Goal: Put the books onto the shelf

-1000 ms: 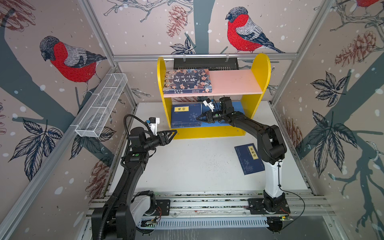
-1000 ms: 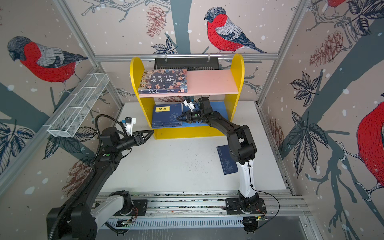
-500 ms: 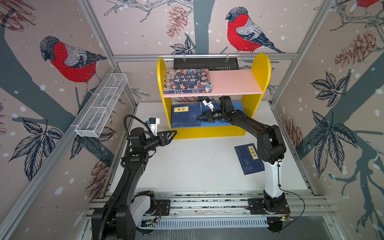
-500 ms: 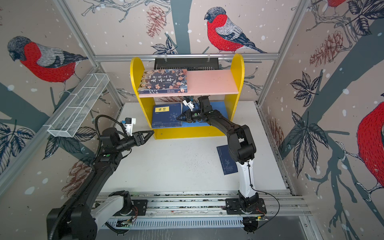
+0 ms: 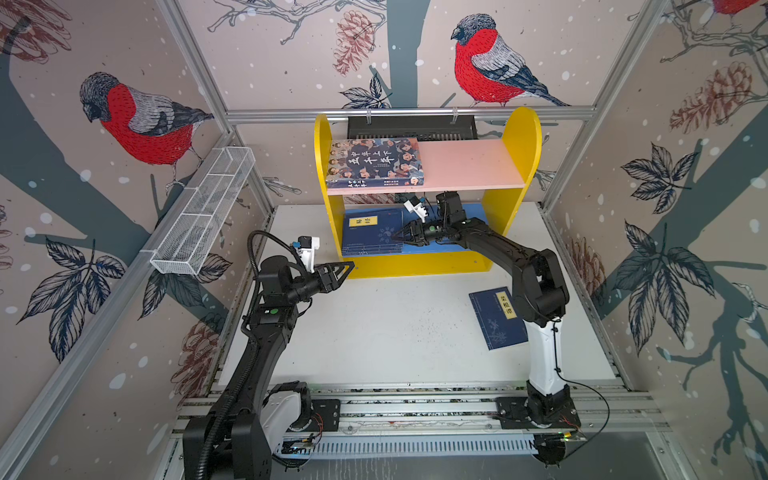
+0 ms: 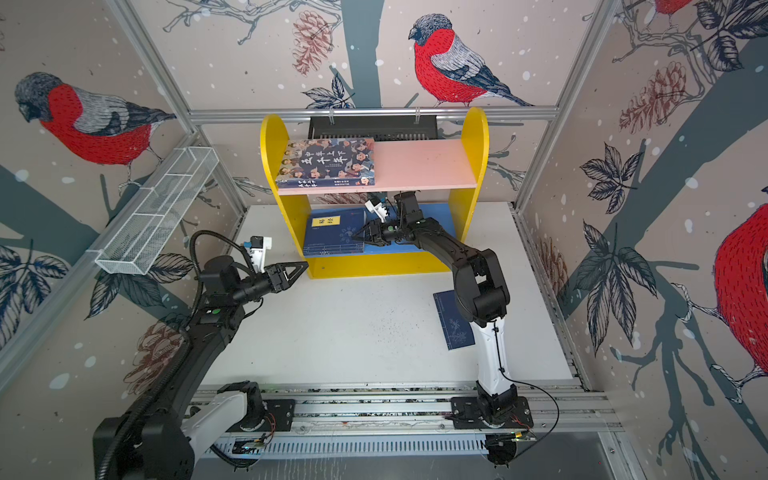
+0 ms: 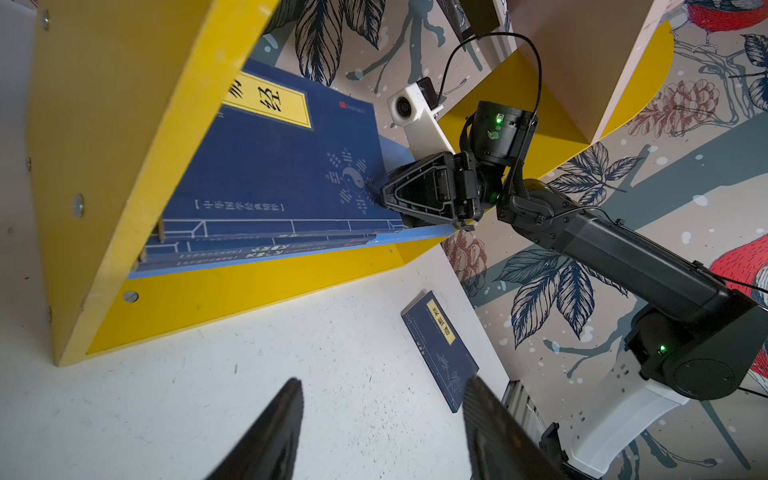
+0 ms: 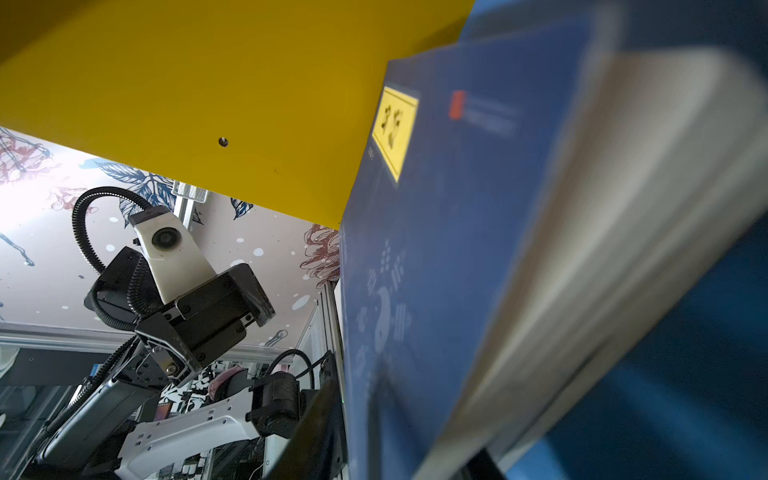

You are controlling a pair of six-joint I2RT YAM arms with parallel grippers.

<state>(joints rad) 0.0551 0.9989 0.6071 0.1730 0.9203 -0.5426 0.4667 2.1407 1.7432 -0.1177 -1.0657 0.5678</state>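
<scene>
Right tool [image 5: 397, 237]: in both top views its tips meet the right edge of the navy stack [image 5: 370, 235] on the blue lower board of the shelf [image 5: 528, 166]; illustrated book [image 5: 374, 162] on the pink board; one loose navy book [image 5: 496, 318] near right on the tabletop [image 5: 374, 332]. Left wrist view: left tool [image 7: 378, 415] wide, empty. Right wrist view: stack close and blurred; whether the right tool grips it cannot be told. Step, judged: seating the stack's top book. Next: close the right tool again at the stack.
</scene>
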